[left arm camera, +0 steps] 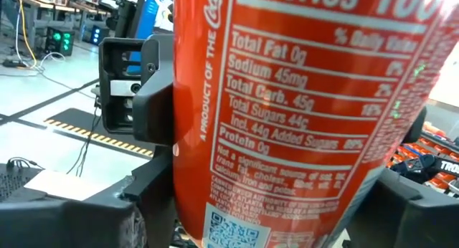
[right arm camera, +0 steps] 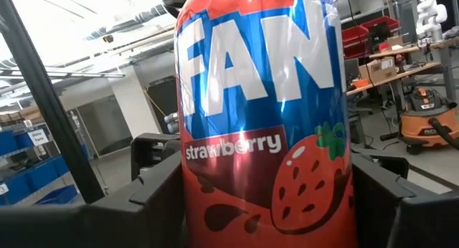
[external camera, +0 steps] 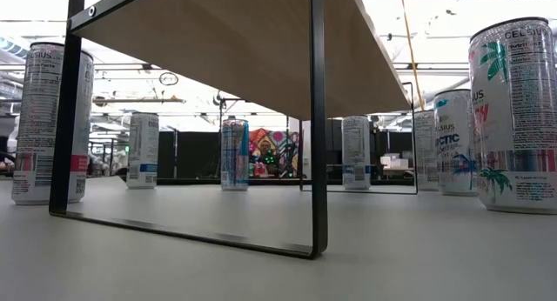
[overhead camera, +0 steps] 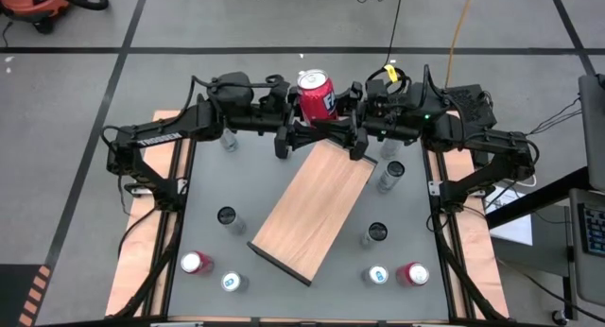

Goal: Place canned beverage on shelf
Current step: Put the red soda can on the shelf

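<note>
A red strawberry soda can [overhead camera: 317, 94] is held upright in the air over the far end of the shelf [overhead camera: 317, 204]. The shelf is a light-brown board on a thin black frame [external camera: 318, 162], lying slantwise mid-table. My left gripper [overhead camera: 299, 111] comes at the can from the table's left and my right gripper [overhead camera: 338, 111] from the right. Both are shut on it. The can fills the left wrist view [left arm camera: 287, 119] and the right wrist view [right arm camera: 265, 133]. The low view does not show it. My left gripper pinches the can's side wall [left arm camera: 193, 169] between its two fingers, one on each side of the can. The fingers come level from the table's left. The can stands upright, clear of the shelf. My right gripper pinches the can's side wall [right arm camera: 190, 183] between its two fingers [right arm camera: 158, 180], which flank the can's lower body. The fingers come level from the table's right. The can stands upright, clear of the shelf.
Several slim cans stand on the grey table around the shelf: left of it [overhead camera: 225, 216], right of it [overhead camera: 389, 174], and near the front edge [overhead camera: 196, 262] [overhead camera: 412, 273]. In the low view tall cans stand at the left [external camera: 52, 123] and right [external camera: 513, 114].
</note>
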`<action>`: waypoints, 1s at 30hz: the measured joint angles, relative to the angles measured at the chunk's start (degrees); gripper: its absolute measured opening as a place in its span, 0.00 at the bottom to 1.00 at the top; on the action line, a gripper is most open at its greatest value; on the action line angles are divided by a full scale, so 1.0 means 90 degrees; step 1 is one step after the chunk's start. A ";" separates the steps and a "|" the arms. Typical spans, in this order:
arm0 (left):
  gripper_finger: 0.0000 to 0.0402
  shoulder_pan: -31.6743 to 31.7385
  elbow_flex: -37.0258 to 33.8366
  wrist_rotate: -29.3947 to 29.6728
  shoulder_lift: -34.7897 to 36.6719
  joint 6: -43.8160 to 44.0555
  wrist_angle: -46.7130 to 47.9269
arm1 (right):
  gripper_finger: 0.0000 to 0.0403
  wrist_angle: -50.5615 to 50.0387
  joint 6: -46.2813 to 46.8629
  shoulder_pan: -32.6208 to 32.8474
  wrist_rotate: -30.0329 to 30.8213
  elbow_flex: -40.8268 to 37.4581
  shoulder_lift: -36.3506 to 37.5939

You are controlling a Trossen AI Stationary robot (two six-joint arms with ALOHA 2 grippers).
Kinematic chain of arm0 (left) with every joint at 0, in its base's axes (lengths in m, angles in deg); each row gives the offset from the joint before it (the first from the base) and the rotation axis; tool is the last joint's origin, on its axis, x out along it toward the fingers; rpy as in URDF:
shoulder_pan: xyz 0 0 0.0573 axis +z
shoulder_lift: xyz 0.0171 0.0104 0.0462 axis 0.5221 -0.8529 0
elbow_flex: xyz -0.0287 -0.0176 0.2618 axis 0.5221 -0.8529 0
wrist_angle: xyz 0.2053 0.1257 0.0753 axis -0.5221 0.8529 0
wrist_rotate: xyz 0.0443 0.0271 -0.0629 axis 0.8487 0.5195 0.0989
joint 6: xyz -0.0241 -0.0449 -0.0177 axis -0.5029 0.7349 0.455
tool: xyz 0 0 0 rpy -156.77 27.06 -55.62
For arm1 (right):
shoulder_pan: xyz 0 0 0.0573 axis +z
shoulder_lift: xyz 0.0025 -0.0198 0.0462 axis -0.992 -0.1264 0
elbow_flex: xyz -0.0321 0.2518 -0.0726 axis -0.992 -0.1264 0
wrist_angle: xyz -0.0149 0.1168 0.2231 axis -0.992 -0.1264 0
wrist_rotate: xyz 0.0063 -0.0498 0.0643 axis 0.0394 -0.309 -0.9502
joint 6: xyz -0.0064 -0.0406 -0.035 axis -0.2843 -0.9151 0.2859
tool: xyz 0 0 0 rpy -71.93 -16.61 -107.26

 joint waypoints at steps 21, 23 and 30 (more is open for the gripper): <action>0.71 0.0078 -0.0007 -0.2265 0.0002 -0.0621 0.1273 | 0.85 -0.1276 0.0557 0.0134 -0.0647 0.0000 0.0496; 0.71 0.0078 -0.0007 -0.2339 0.0004 -0.0715 0.1325 | 0.85 -0.1239 0.0557 0.0134 -0.0650 0.0000 0.0524; 0.71 0.0078 -0.0007 -0.2337 0.0007 -0.1172 0.1629 | 0.85 -0.1092 0.0562 0.0211 -0.0670 0.0000 0.0508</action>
